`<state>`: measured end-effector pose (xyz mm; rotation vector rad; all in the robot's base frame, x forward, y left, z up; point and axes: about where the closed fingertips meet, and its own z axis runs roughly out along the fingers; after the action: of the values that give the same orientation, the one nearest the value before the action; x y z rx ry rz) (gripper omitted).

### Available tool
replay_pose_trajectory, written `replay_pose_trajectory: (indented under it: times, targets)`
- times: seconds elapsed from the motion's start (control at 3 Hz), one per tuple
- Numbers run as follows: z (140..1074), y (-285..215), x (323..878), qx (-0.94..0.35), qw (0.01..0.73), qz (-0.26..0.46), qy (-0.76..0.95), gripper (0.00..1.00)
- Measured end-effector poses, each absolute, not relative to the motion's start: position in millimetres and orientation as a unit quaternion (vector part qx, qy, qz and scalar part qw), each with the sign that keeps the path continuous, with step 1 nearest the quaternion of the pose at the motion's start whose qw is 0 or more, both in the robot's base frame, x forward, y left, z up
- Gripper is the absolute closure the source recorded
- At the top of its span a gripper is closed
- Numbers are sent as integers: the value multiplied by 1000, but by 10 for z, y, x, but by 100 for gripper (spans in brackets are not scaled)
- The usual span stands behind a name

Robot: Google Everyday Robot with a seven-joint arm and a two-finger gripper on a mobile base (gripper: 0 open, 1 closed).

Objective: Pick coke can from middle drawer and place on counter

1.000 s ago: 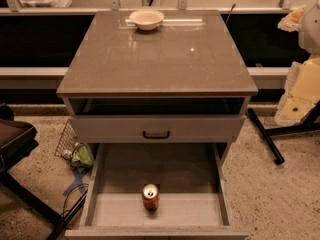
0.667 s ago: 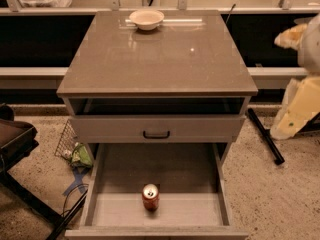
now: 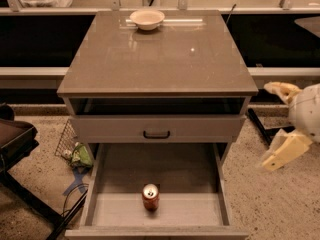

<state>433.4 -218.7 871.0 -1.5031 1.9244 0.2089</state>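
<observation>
The coke can (image 3: 150, 197), red with a silver top, stands upright on the floor of the pulled-out middle drawer (image 3: 200, 169), near its front and about the middle. The counter (image 3: 165, 59) is the glossy grey-brown top of the cabinet. My gripper (image 3: 278, 125) hangs in the air to the right of the cabinet, at about the height of the upper drawer front. It is open and empty, with its two pale fingers spread wide, and it is well apart from the can.
A white bowl (image 3: 147, 19) sits at the back of the counter. A narrow drawer front with a black handle (image 3: 156, 134) is above the open drawer. A wire basket with green items (image 3: 75, 151) and a dark chair (image 3: 15, 149) stand on the left.
My gripper has moved down along the right side of the cabinet, from counter height to the level of the upper drawer. The can and the drawer have not moved.
</observation>
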Motion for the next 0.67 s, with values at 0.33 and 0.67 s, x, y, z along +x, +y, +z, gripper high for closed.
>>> replay_pose_trajectory:
  times: [0.33, 0.67]
  targets:
    - [8079, -1931, 4399, -609, 379, 140, 682, 0]
    - [7746, -1822, 4422, -643, 384, 154, 644, 0]
